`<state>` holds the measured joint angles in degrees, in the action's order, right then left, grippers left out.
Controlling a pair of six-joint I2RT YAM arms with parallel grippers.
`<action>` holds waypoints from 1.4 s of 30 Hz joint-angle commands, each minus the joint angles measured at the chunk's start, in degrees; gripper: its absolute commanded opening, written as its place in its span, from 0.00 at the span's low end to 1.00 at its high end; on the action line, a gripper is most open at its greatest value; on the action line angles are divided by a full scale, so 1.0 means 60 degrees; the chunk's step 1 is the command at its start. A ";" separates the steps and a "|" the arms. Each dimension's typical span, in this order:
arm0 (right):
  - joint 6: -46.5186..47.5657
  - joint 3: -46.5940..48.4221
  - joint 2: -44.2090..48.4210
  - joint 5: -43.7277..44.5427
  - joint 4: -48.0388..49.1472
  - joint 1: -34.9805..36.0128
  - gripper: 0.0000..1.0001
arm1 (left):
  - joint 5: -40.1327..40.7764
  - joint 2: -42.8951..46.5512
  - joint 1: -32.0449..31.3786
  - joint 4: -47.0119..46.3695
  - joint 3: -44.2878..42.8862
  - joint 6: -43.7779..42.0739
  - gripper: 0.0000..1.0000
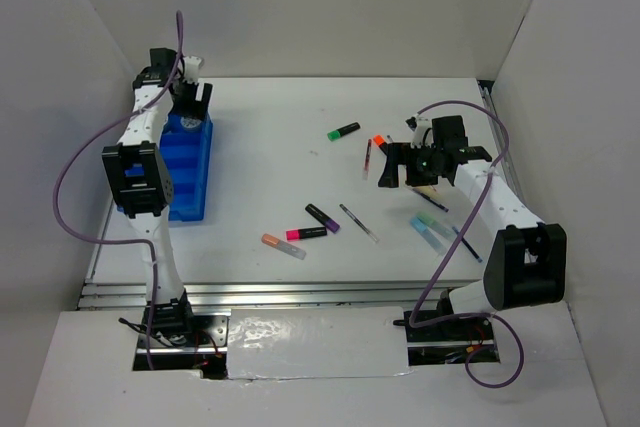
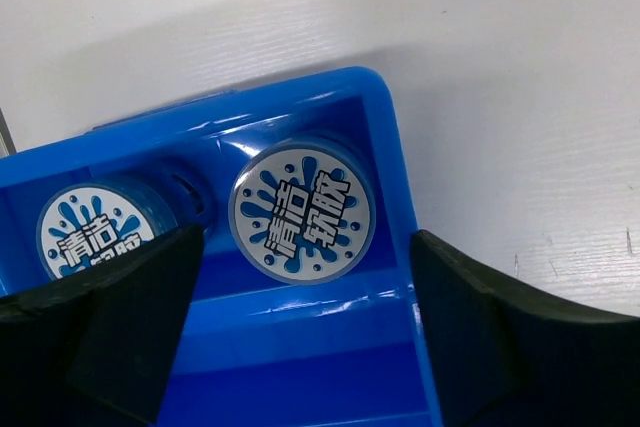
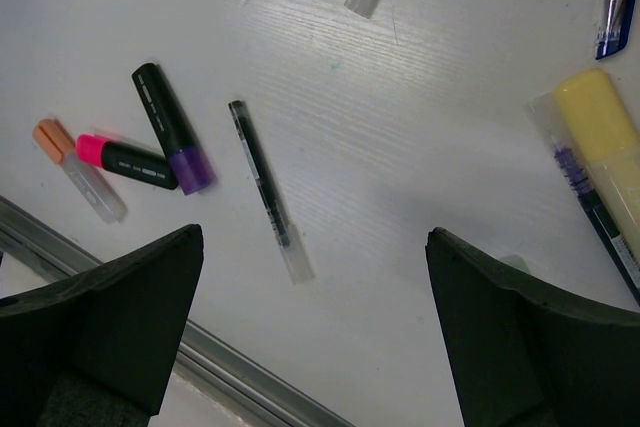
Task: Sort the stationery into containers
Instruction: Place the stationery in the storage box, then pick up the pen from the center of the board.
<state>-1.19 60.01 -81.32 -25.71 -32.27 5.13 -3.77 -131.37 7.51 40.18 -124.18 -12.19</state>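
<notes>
My left gripper hangs spread wide and empty over the tray. In its end compartment a cleaning-gel tin lies beside a second tin, so I judge that part done. My right gripper is equally wide and holds nothing. Seen from overhead, the purple marker, pink marker and orange marker lie unsorted at its eight o'clock, and the green marker at ten. The other compartments are hidden, possibly empty.

l end effector: jaws apart, arm stretched fwd | r end effector: jaws apart, elbow bent
</notes>
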 commanded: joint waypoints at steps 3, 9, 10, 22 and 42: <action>0.0096 0.0414 0.0179 0.0023 -0.0129 0.0127 0.98 | -0.0308 0.0653 0.0038 0.0127 -0.0265 -0.0269 0.99; 0.0096 0.0297 0.0442 -0.0021 -0.0085 0.0127 0.98 | -0.3645 0.2934 -0.0180 0.0435 0.0757 -0.1566 0.88; 0.0096 0.0282 0.0457 -0.0050 -0.0100 0.0127 0.98 | -0.3939 0.3158 -0.0704 0.0610 0.0891 -0.1921 0.87; 0.0360 0.0018 0.0633 0.0053 0.0032 -0.0091 0.98 | -0.3137 0.4257 -0.5717 0.1859 0.4607 -0.6020 0.49; 0.0213 0.0062 0.0531 -0.0372 0.0032 -0.0781 0.98 | -0.2770 0.3059 -0.7975 -0.0208 0.6415 -0.7534 0.49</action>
<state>-0.10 59.83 -79.50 -26.83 -32.29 0.80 -19.59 -111.70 -39.59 41.34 -85.23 -54.28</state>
